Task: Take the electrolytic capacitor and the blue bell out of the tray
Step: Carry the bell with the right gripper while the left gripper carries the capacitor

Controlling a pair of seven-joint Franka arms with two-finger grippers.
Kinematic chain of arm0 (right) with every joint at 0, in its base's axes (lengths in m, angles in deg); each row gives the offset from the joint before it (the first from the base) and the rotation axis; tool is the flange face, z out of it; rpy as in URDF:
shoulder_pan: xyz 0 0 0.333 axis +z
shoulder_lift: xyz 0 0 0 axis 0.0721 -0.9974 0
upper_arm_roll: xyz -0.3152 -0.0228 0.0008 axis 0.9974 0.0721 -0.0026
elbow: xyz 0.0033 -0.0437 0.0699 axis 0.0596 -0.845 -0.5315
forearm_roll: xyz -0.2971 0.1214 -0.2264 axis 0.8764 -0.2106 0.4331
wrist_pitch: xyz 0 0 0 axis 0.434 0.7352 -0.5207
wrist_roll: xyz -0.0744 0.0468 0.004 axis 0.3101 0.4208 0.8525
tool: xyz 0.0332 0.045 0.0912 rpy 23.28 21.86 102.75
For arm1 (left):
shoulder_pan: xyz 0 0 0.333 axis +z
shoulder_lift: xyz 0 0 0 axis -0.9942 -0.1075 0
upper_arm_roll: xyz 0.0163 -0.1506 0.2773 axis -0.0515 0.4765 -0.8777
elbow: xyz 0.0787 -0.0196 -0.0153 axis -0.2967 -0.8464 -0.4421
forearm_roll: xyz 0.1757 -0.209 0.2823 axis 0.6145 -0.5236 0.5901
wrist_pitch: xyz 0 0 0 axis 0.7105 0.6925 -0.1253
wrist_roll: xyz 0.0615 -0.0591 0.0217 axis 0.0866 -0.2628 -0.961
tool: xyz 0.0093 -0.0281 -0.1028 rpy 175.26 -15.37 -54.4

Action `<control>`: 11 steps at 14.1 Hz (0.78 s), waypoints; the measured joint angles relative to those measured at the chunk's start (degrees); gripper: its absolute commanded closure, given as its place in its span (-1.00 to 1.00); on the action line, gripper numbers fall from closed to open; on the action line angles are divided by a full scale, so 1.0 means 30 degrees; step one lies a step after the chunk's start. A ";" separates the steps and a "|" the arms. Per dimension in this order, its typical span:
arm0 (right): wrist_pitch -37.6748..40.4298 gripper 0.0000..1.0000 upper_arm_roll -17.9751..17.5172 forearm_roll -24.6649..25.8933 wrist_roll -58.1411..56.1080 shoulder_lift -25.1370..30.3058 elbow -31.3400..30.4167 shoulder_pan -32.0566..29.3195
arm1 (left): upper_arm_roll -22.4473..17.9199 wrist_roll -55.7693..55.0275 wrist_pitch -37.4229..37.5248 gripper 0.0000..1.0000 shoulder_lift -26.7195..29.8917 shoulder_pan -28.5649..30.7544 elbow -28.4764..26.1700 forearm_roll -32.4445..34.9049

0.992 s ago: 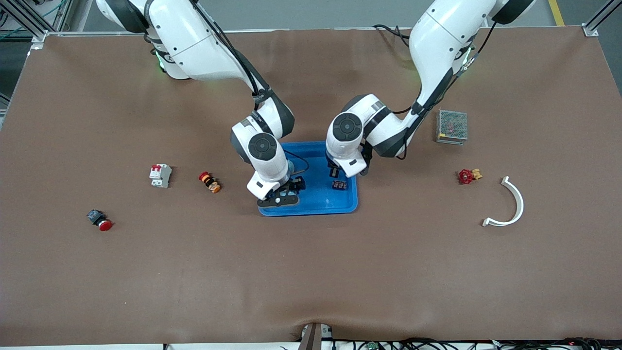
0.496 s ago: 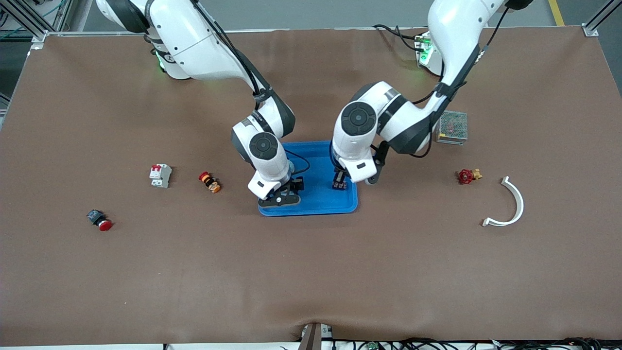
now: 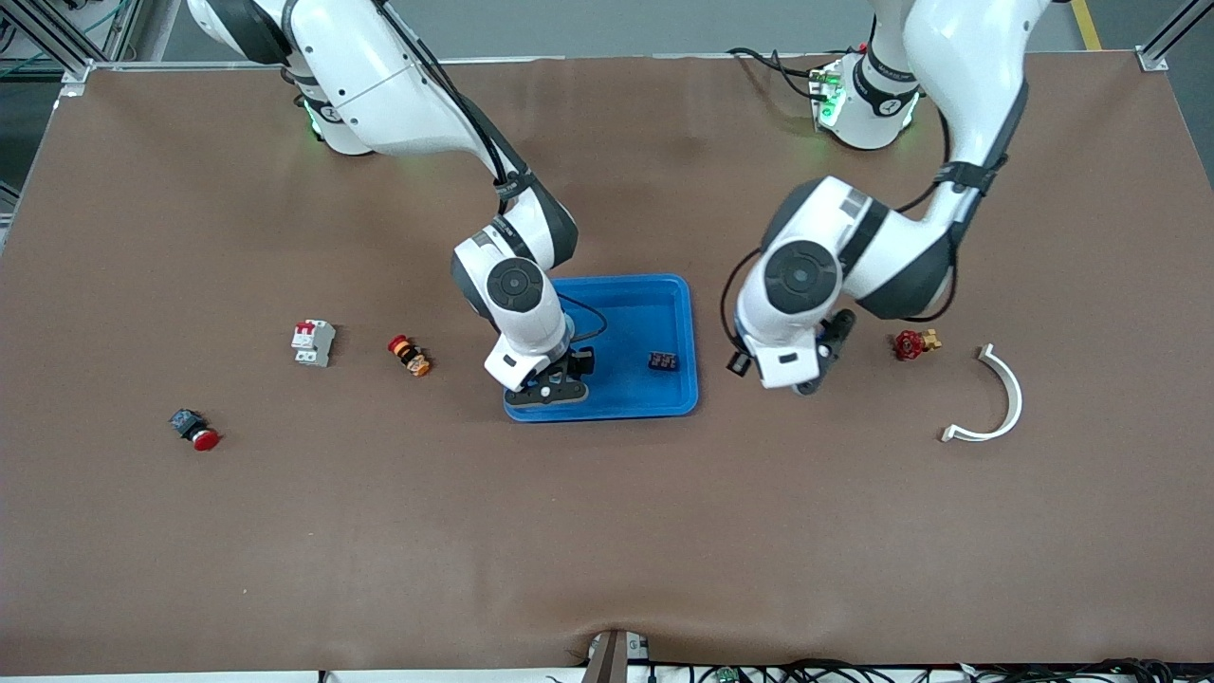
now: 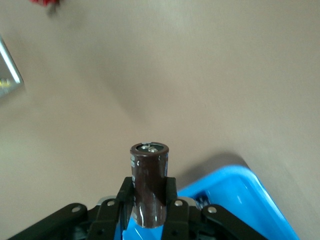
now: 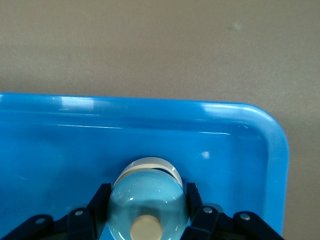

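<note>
While the right end effector (image 3: 550,384) sits low in the blue tray (image 3: 678,294) clamped on the bell (image 5: 146,202), we log the left end effector (image 3: 749,362), closed on 1 dark capacitor (image 4: 149,182), over the surface (image 3: 607,531) beside the tray, toward the left arm's end.

You are looking at a dark brown capacitor (image 4: 149,184), a blue bell (image 5: 146,202), a blue tray (image 3: 664,294) and a brown desk (image 3: 607,531).
</note>
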 measured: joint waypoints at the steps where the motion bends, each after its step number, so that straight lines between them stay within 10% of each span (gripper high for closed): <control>1: 0.1006 0.57 0.0085 0.0001 -0.0007 0.0071 0.0450 -0.0014 | -0.0017 0.0498 0.0002 1.00 0.0002 0.0469 -0.0167 0.0001; 11: 0.9038 0.57 0.0493 0.0013 -1.2803 0.3429 0.3639 -0.5704 | 0.0295 0.4880 -0.0644 1.00 0.0186 0.5077 -0.4920 0.2502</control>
